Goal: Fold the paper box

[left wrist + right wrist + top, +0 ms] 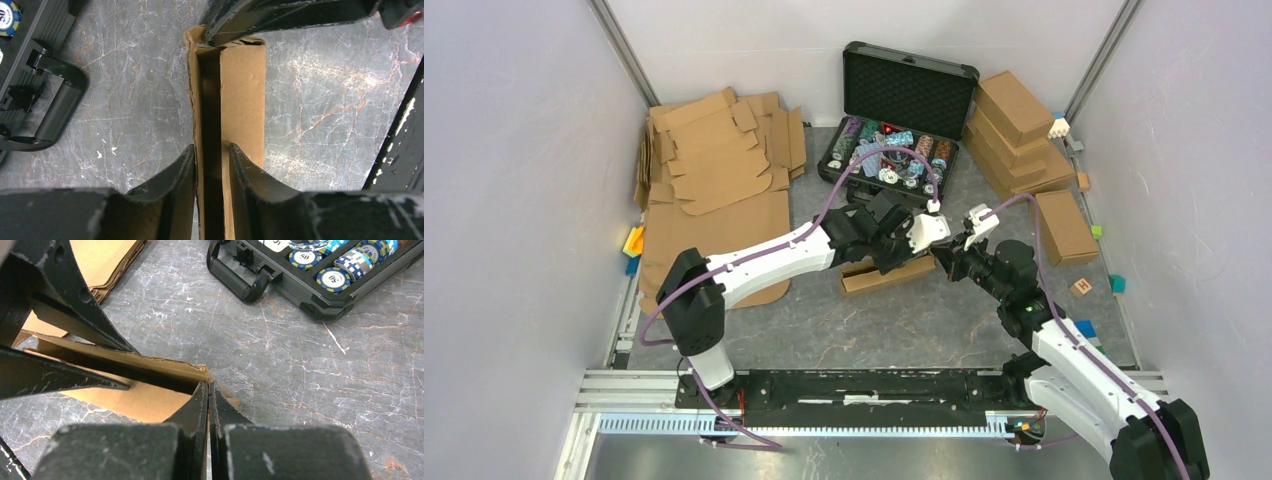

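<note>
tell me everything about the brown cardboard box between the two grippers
The brown corrugated-cardboard paper box is partly folded into a long, narrow strip with raised walls and a dark channel between them. It lies on the grey marbled table. The left gripper grips one end; the right gripper pinches the other end's corner.

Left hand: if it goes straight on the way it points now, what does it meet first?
Probably the box that the left hand straddles; depth is unclear.
</note>
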`<action>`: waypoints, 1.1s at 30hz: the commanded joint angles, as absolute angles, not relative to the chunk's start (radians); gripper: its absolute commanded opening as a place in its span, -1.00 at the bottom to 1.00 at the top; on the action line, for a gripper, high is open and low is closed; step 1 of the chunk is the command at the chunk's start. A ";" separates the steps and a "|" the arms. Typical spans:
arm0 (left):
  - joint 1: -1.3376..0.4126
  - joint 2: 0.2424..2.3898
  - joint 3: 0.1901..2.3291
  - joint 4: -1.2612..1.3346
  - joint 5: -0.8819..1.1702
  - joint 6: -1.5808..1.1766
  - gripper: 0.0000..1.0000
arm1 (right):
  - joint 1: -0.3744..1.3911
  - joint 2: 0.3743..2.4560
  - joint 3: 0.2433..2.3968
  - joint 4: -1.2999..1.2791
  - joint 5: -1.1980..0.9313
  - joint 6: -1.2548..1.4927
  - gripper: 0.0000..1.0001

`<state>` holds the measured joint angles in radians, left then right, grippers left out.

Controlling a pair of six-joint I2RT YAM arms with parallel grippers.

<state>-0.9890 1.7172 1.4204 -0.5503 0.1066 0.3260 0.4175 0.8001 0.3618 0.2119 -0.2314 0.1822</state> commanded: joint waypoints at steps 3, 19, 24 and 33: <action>-0.973 1.752 1.454 -0.574 0.108 0.299 -0.32 | 0.423 0.780 0.420 0.177 -0.242 0.182 -0.86; -0.963 1.758 1.454 -0.574 0.120 0.298 -0.36 | 0.433 0.742 0.337 0.147 -0.367 0.117 0.50; -0.962 1.757 1.454 -0.574 0.122 0.295 -0.36 | 0.466 0.798 0.337 0.169 -0.363 0.103 0.58; -0.955 1.742 1.444 -0.567 0.165 0.289 -0.28 | 0.476 0.843 0.324 0.286 -0.301 0.158 0.12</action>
